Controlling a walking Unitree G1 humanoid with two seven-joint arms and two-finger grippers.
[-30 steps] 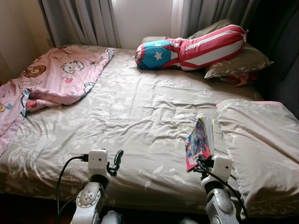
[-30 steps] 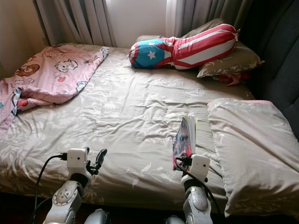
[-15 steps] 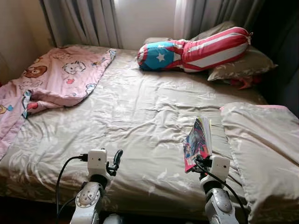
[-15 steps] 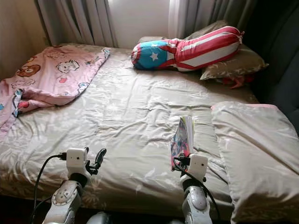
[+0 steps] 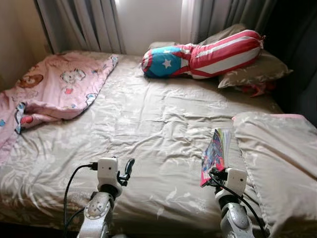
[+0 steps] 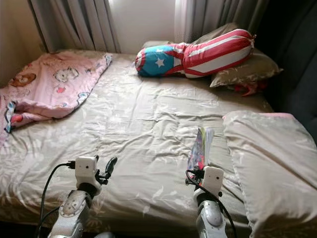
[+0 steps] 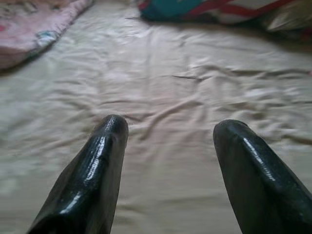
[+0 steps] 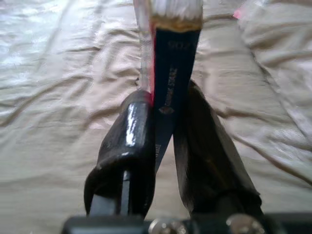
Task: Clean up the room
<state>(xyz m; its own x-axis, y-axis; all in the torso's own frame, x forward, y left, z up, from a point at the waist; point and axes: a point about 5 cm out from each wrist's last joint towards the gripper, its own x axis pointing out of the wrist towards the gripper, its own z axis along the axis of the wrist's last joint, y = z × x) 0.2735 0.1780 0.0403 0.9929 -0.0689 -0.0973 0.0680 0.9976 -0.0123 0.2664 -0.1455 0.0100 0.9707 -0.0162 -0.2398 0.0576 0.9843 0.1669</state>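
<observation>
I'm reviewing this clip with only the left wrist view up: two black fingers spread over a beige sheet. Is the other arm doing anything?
Observer: Yes. The right gripper is shut on a thin comic book, held upright on its edge above the bed.
Operator: What lies right of that book?
Observer: A beige pillow lies at the bed's right edge, beside the book.
Operator: The red and teal blur at the far end, what is it?
Observer: A bolster cushion with a star and red and white stripes, leaning on a beige pillow at the head of the bed.
Operator: And the pink edge?
Observer: A rumpled pink cartoon-print blanket spilling off the bed's left side.
</observation>
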